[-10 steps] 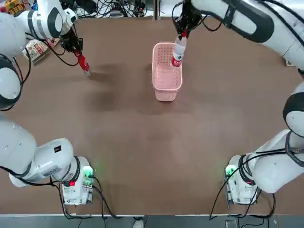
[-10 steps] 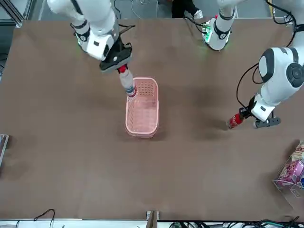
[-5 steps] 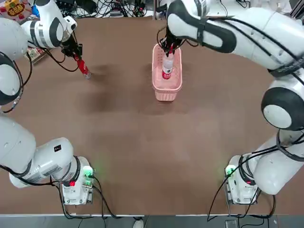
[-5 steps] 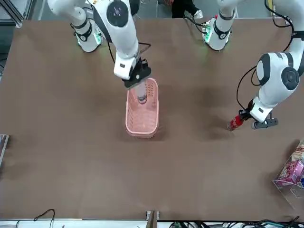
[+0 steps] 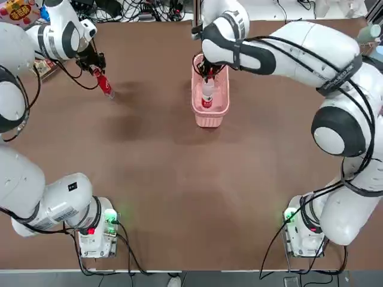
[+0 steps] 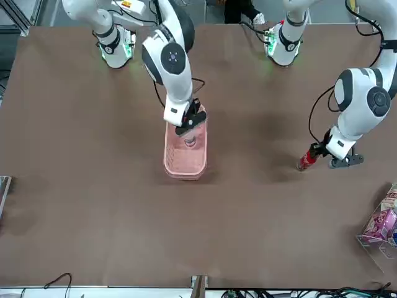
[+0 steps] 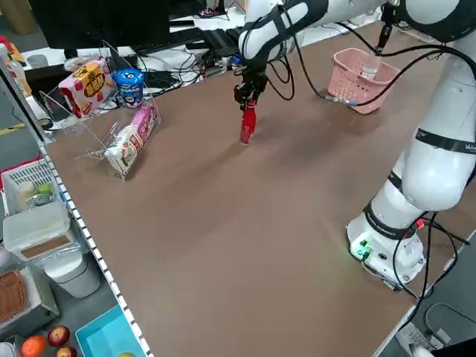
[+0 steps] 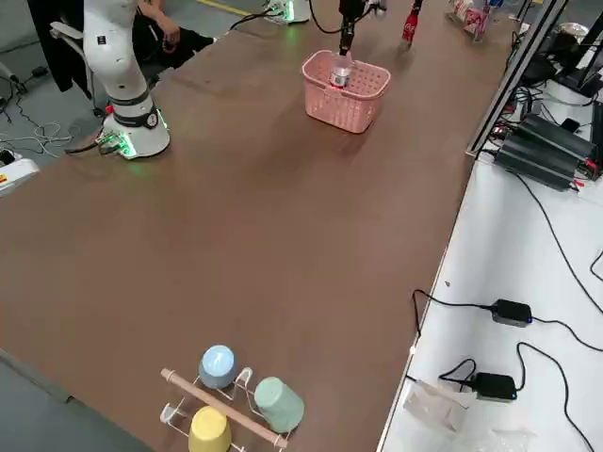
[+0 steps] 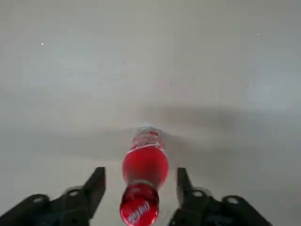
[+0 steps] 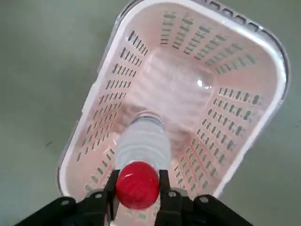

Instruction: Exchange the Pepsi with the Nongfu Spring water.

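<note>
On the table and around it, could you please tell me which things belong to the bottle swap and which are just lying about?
Part of the job:
- Pepsi, between the open left tool
- Nongfu Spring water, held in the pink basket by the right tool

Lying about:
- snack packs in a clear rack
- cups on a rack
- power adapters

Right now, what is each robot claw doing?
Left gripper: open around the Pepsi.
Right gripper: shut on the Nongfu Spring water, inside the pink basket.

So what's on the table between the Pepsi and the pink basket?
Nothing: in the top view, only bare table lies between the Pepsi and the basket.
</note>
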Controlling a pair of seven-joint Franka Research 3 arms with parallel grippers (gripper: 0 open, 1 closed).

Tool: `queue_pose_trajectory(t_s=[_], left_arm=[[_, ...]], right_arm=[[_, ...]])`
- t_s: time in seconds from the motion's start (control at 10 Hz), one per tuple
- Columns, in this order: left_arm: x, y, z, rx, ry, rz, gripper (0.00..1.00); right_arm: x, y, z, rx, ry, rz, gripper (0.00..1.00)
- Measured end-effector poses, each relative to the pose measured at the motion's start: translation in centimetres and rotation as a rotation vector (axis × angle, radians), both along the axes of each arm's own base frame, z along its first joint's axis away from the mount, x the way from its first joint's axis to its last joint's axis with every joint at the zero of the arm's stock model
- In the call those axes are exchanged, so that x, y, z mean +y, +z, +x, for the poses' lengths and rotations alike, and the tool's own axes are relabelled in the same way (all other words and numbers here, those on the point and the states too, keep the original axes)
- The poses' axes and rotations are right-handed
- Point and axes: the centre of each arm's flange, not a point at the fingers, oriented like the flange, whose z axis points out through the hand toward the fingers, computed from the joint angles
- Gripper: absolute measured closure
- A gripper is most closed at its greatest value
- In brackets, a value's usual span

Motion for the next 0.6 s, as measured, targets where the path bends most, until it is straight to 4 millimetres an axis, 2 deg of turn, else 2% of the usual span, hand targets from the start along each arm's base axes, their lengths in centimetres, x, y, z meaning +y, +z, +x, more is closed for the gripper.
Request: queue_pose_trajectory(t_s=[0.1, 0.2, 0.4, 0.6], left_arm=[[0.0, 1.1, 0.1, -0.006, -0.002, 0.006, 0.1], [-0.1, 2.8, 0.4, -0.01, -0.003, 0.015, 0.0], [-0.6, 8.2, 0.7, -0.021, -0.009, 0.042, 0.0], [-2.4, 14.5, 0.3, 0.009, -0.021, 0.058, 0.0]], right_arm=[[0.0, -0.6, 0.2, 0.0, -0.002, -0.003, 0.64], [0.0, -1.0, 0.4, -0.002, -0.004, -0.003, 0.64], [0.1, -1.7, 0.4, 0.003, -0.004, -0.009, 0.64], [0.0, -1.9, 0.5, 0.004, -0.005, -0.012, 0.64]])
